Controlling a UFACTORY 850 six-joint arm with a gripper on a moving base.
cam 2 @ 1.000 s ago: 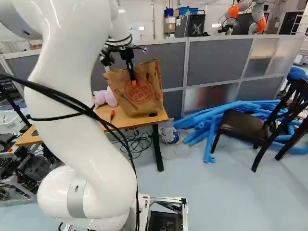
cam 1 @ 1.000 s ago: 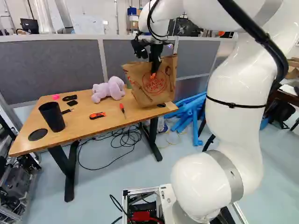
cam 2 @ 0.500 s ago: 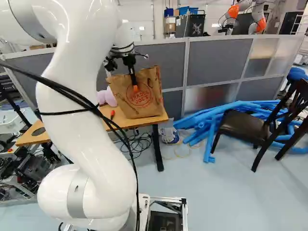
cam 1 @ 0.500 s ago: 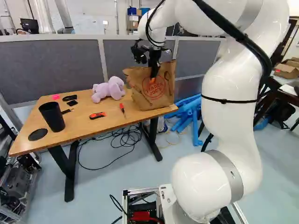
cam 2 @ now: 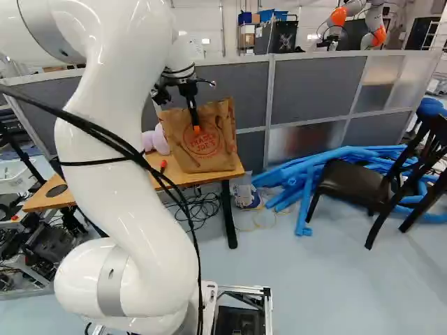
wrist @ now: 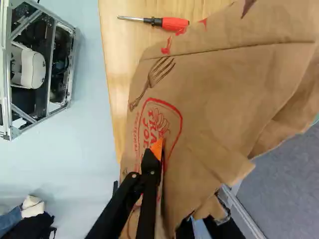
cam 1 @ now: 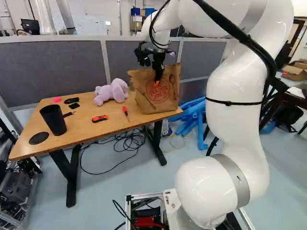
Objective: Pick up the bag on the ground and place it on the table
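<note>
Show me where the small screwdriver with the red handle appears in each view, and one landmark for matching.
Left base view: the small red-handled screwdriver lies on the wooden table, between the orange-and-black cutter and the bag.
Right base view: its red handle shows just left of the bag.
Wrist view: on the table beside the bag, shaft pointing toward the table's edge.
Shared landmark: the brown paper bag with red print.

Bag (wrist: 224,99): brown, printed with red emblem and dark fork pattern. Screwdriver handle (wrist: 175,23): red and black. Plush toy (cam 1: 111,92): lilac.
</note>
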